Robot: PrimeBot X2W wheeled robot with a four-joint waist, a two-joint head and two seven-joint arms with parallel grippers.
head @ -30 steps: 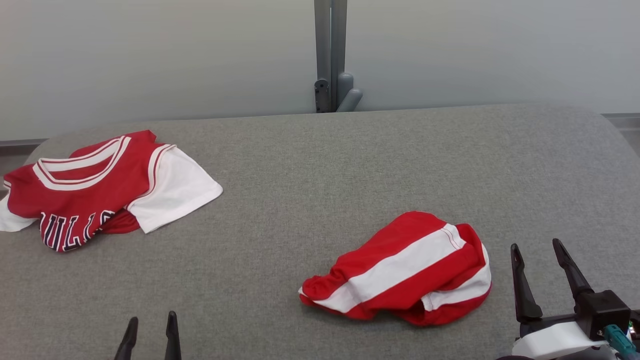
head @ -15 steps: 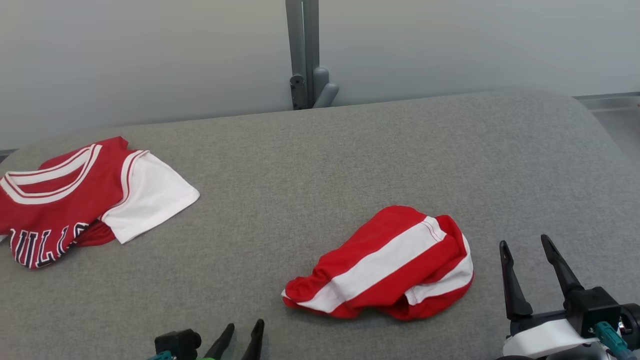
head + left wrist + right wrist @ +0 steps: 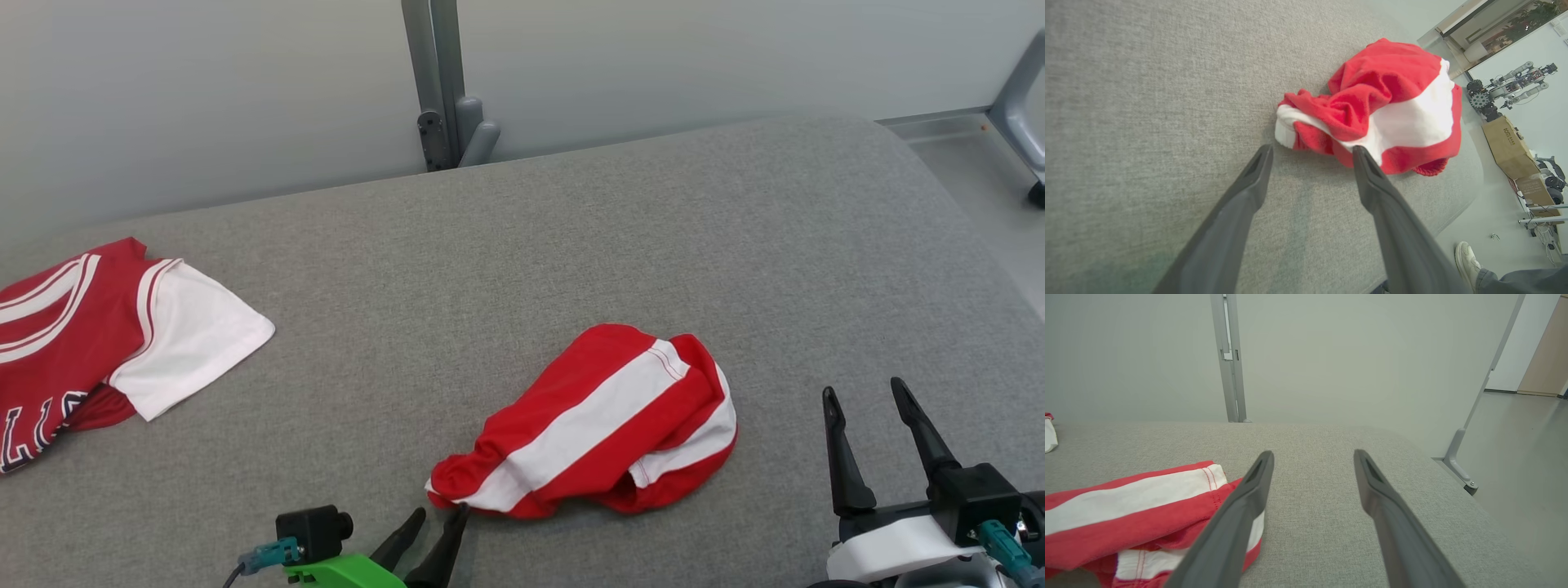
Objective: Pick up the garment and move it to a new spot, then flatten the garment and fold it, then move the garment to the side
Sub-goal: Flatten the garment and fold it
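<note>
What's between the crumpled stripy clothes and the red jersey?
Just bare grey table between the crumpled garment and the jersey; the head view shows it.

Our head camera overlooks the surface (image 3: 571, 245); our wrist cameras sit low, sharing the garment (image 3: 588, 425)

- A red fabric garment with a broad white stripe (image 3: 588, 425), crumpled into a rounded, bunched heap.
- It lies on the grey worktop (image 3: 571, 245), toward the near side.
</note>
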